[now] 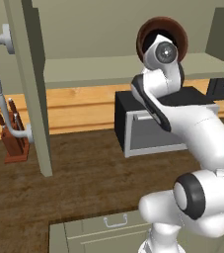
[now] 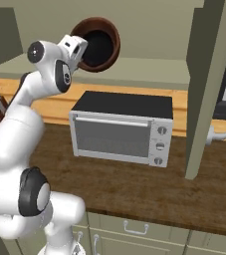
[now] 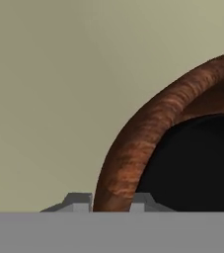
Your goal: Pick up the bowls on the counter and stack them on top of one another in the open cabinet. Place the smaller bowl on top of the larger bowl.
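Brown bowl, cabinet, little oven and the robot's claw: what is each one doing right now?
Brown bowl: held up on its side, its opening turned outward, above the cabinet shelf.
Gripper: shut on the bowl's rim.
Cabinet: open, doors swung out.
Toaster oven: door shut, standing on the counter.
Drawers: shut.

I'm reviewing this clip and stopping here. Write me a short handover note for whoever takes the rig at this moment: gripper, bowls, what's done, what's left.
Gripper: shut on the rim of the brown bowl, one finger outside the wall, one inside.
Brown bowl: held up at the open cabinet, tipped on its side with its dark inside facing the cameras, above the shelf; whether it touches the shelf can't be told.
Black bowl: I can't place it from these views.
Counter: a toaster oven stands below the cabinet, a knife block to the left.
Done: brown bowl lifted to the cabinet.
Left: set it upright on the shelf, release, then fetch the black bowl and put it inside the brown one.
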Robot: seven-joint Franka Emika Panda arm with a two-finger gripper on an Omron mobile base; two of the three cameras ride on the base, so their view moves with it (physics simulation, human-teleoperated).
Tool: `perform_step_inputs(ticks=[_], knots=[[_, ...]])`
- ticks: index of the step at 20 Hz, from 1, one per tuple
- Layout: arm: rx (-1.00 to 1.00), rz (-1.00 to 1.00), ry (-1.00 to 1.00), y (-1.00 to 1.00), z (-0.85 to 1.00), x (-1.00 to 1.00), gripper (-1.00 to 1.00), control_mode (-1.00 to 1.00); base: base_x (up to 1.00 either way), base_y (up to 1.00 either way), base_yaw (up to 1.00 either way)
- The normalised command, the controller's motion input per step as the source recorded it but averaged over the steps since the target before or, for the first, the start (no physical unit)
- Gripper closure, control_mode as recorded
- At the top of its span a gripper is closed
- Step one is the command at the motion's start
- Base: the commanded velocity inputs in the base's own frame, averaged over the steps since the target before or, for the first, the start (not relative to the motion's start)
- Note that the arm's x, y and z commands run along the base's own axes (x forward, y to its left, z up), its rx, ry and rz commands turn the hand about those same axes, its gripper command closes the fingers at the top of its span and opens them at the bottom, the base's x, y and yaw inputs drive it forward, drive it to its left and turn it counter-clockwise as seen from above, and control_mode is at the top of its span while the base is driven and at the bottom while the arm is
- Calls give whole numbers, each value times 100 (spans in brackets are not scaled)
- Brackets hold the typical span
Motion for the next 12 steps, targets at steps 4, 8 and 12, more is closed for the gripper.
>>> perform_step_inputs(ticks=[4, 8, 12], knots=[[0, 0, 0, 9, 0, 92, -100, -100, 0, 0, 0], [-2, 0, 0, 0, 0, 5, -100, -100, 0, 0, 0], [-3, 0, -2, 11, -1, -14, -100, -100, 0, 0, 0]])
